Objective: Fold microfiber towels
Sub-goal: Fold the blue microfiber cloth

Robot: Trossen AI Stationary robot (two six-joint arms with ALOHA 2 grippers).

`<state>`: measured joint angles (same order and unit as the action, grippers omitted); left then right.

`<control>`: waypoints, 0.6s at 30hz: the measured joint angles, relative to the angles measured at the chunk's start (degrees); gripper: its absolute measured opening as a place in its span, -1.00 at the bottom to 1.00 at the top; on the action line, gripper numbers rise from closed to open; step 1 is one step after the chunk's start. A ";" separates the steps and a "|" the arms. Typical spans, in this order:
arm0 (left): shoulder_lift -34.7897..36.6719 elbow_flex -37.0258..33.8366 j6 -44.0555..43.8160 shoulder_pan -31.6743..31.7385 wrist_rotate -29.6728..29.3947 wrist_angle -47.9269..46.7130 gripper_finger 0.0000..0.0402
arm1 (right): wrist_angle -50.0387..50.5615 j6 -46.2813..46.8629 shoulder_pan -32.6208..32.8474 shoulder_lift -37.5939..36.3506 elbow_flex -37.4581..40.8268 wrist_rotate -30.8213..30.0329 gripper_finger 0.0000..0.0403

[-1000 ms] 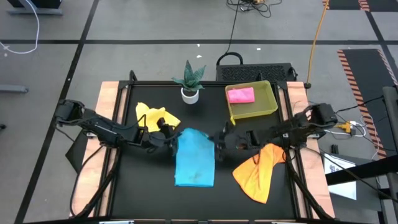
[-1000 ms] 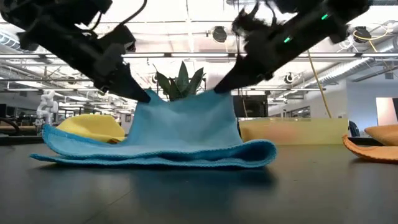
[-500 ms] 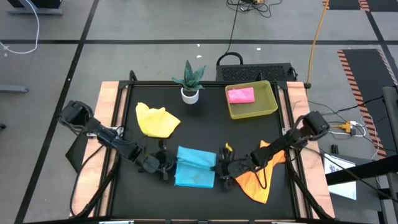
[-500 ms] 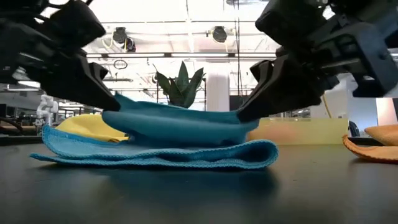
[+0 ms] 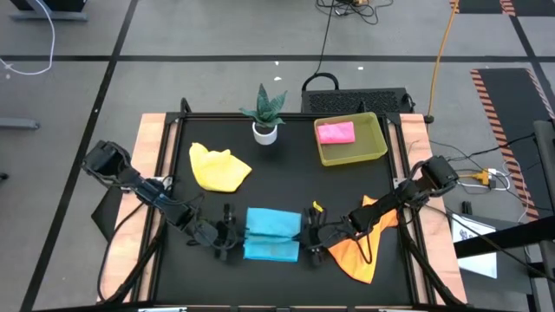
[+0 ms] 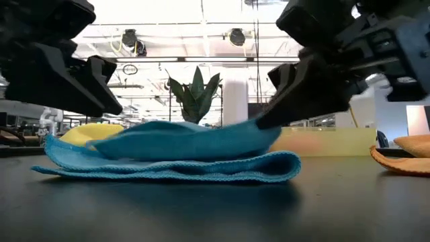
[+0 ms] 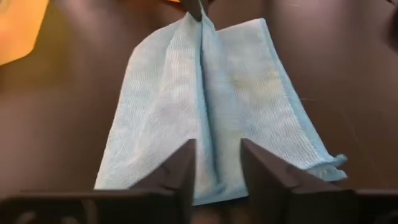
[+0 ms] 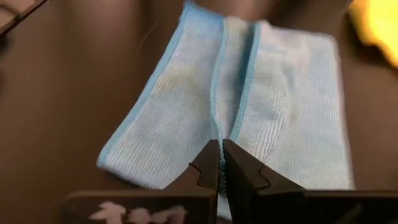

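Note:
The light blue towel [image 5: 271, 234] lies folded over itself at the table's near middle, its fold along the far side. My left gripper [image 7: 217, 152] stands open at the towel's left end. Its fingers flank a raised crease of the upper layer, and in the low view its fingertips [image 6: 111, 104] hang just above the cloth. My right gripper [image 8: 221, 149] is shut on the towel's right end. The yellow towel [image 5: 218, 167] lies crumpled at the far left, the orange towel [image 5: 357, 251] at the near right. The pink towel [image 5: 336, 133] rests folded in the tray. My right gripper pinches the edge of the blue towel's upper layer [image 8: 217, 127] between its two fingers, at the towel's right end. The fingers slant down from the table's right. That end [image 6: 261, 129] is held a little above the lower layer; the rest sags leftward onto it.
A yellow-green tray [image 5: 379, 149] sits at the far right, a small potted plant [image 5: 264, 114] at the far middle. My right arm passes over the orange towel. Wooden side rails [image 5: 153, 156] border the black tabletop.
Both grippers have carried the blue towel's far edge down and toward the table's near edge, folding the towel over onto its near half. My left gripper has then opened and let go, and the upper layer's left end has dropped onto the lower layer.

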<state>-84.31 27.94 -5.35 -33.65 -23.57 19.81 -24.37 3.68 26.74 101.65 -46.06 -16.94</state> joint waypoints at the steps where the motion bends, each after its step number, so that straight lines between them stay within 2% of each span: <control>1: 0.00 0.00 0.37 -0.23 0.31 0.00 -0.22 | 0.55 0.16 0.00 0.02 0.02 0.77 -0.97; 4: -0.02 0.00 0.40 -0.81 0.67 0.47 0.00 | 0.56 0.16 0.15 0.03 0.02 0.94 -0.97; 8: -1.33 0.00 2.47 -1.11 -0.64 4.40 0.14 | 0.57 0.16 0.13 0.02 0.02 0.97 -0.97; 13: -7.60 0.25 5.47 -0.23 -3.83 11.92 0.12 | 0.44 0.16 0.11 0.02 0.02 0.93 -0.97; 18: -12.11 1.37 2.45 1.46 -6.89 11.87 -0.01 | 0.21 0.16 0.11 0.02 0.02 0.80 -0.97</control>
<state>-96.42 29.31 -2.90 -32.19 -30.46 31.68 -24.16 3.84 26.85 101.67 -46.04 -16.14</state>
